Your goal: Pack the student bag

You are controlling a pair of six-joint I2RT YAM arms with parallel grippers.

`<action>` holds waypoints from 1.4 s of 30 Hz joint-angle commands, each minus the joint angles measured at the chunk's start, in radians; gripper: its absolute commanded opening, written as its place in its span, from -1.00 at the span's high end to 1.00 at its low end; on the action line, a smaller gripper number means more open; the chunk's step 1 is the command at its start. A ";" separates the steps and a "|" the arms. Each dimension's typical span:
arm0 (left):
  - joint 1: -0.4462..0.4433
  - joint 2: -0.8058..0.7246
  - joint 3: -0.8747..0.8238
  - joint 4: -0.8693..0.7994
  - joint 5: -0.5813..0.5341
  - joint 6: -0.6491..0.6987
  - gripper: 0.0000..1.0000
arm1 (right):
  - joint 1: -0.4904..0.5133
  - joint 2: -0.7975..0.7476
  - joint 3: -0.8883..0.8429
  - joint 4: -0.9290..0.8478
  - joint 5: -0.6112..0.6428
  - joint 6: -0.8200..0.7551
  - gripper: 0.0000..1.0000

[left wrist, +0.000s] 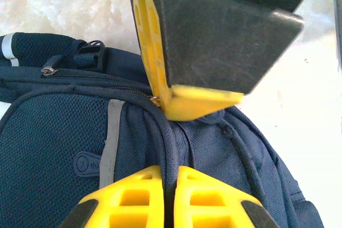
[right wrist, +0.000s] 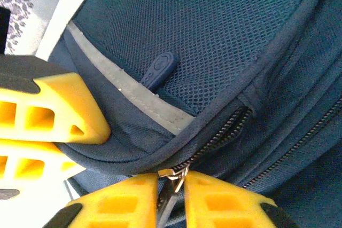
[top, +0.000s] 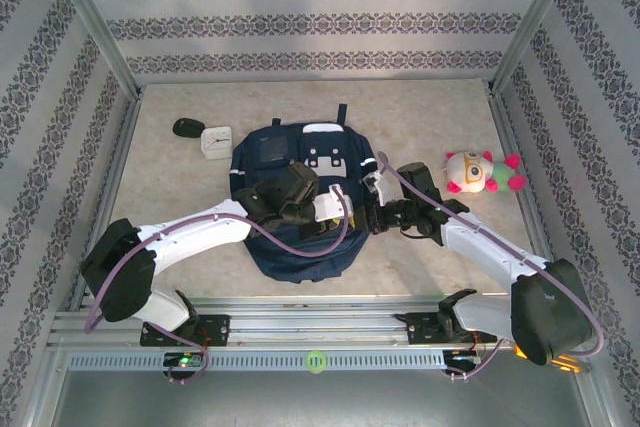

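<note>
The student bag (top: 285, 247) lies flat in the middle of the table, a dark navy backpack with grey trim (left wrist: 109, 142). My left gripper (left wrist: 170, 172) is shut on a raised piped seam (left wrist: 170, 142) of the bag. The other arm's yellow finger (left wrist: 181, 102) hangs just beyond it, over the zip. My right gripper (right wrist: 171, 177) is closing on the metal zipper pull (right wrist: 170, 198) at the end of a closed zip (right wrist: 224, 129). The left gripper's yellow fingers (right wrist: 48, 116) rest against the bag close by. From above, both grippers (top: 335, 212) (top: 368, 212) meet on the bag's right side.
A plush toy (top: 484, 172) with pink limbs lies right of the bag. A white alarm clock (top: 214, 142) and a small black object (top: 185, 127) sit at the back left. Patterned walls and metal posts enclose the table; a rail (top: 320, 327) runs along the near edge.
</note>
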State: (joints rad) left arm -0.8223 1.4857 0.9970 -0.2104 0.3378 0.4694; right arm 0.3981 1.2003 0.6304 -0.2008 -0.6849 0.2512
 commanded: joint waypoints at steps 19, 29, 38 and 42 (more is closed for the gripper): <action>0.017 -0.115 -0.043 -0.072 0.234 0.079 1.00 | -0.141 0.062 0.038 0.190 0.292 0.191 1.00; 0.026 -0.236 -0.102 0.050 -0.079 -0.265 -0.11 | -0.106 -0.130 -0.013 0.127 0.433 0.222 0.00; 0.064 -0.373 -0.182 -0.078 -0.513 -0.768 -0.49 | -0.010 -0.180 -0.041 0.117 0.425 0.214 -0.14; 0.116 -0.436 -0.291 -0.091 -0.592 -0.929 -0.44 | 0.049 -0.070 -0.014 0.116 0.394 0.191 -0.08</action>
State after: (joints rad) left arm -0.7395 1.0855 0.7715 -0.2325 -0.1139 -0.2394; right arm 0.4175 1.0775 0.5915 -0.0742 -0.2687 0.4660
